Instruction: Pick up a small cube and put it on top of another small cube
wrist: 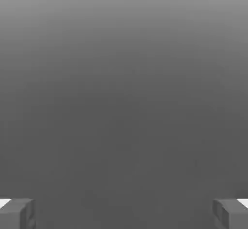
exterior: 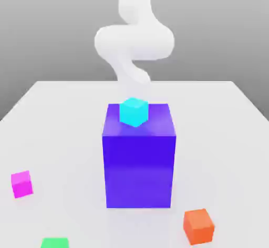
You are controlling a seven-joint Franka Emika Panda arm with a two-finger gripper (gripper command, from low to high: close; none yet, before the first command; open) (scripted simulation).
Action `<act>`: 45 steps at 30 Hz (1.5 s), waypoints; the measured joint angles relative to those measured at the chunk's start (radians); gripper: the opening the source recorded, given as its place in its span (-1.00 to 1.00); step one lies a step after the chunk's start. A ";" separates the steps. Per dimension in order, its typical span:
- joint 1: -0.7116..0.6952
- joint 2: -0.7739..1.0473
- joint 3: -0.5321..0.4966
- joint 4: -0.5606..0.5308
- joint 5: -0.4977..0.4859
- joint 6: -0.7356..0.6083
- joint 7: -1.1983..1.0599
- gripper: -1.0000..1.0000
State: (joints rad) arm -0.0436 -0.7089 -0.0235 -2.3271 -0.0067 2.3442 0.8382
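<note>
Small cubes, plain and solid-coloured: a magenta cube (exterior: 22,184) near the exterior view's left, a green cube (exterior: 55,243) at its lower edge, an orange cube (exterior: 199,226) towards its right
Cyan cube (exterior: 134,112): on top of the large blue-violet block (exterior: 138,171)
End effector (wrist: 124,214): fingers spread wide, nothing between them
Counter (exterior: 226,136): carries the block
Done: no small cube sits on another
Left: probably everything, from choosing and grasping one cube to placing it and letting go
</note>
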 joint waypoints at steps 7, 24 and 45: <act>-0.123 0.258 -0.077 -0.077 -0.009 0.125 0.103 0.00; -0.408 0.883 -0.257 -0.253 0.150 0.422 0.213 0.00; -0.418 0.925 -0.180 -0.189 0.117 0.381 0.290 -1.00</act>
State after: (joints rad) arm -0.4615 0.2158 -0.2031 -2.5162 0.1099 2.7256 1.1278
